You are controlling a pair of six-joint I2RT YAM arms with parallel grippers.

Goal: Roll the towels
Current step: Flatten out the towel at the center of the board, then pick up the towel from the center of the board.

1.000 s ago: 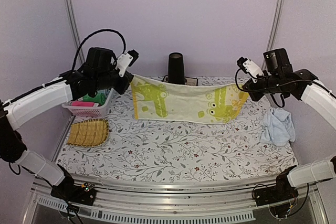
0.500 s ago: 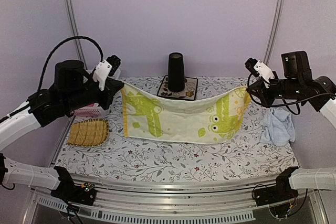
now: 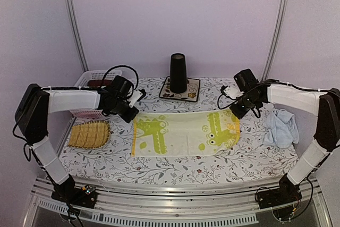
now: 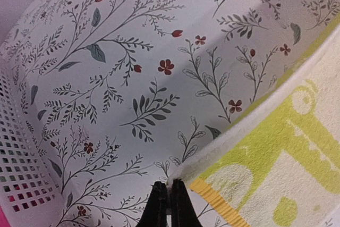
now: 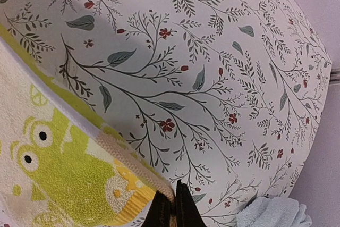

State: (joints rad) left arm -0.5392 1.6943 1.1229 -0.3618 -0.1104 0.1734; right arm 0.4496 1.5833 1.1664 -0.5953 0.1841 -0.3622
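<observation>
My left gripper (image 3: 133, 113) pinching the far left corner of the yellow-green towel (image 3: 183, 137), my right gripper (image 3: 234, 111) pinching its far right corner, towel's far edge held up over mid-table (image 3: 175, 167), blue towel (image 3: 280, 127) crumpled far right

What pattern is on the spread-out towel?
Yellow-green cartoon animals on cream, yellow end bands; the towel shows best in top external.

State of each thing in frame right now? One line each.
yellow-green towel: stretched out, far edge in the air, unrolled, far corners pinched.
blue towel: crumpled, unrolled, untouched.
left gripper: fingers shut on yellow-green towel.
right gripper: fingers shut on yellow-green towel.
straw tray: empty.
black cup: standing on the mat.
</observation>
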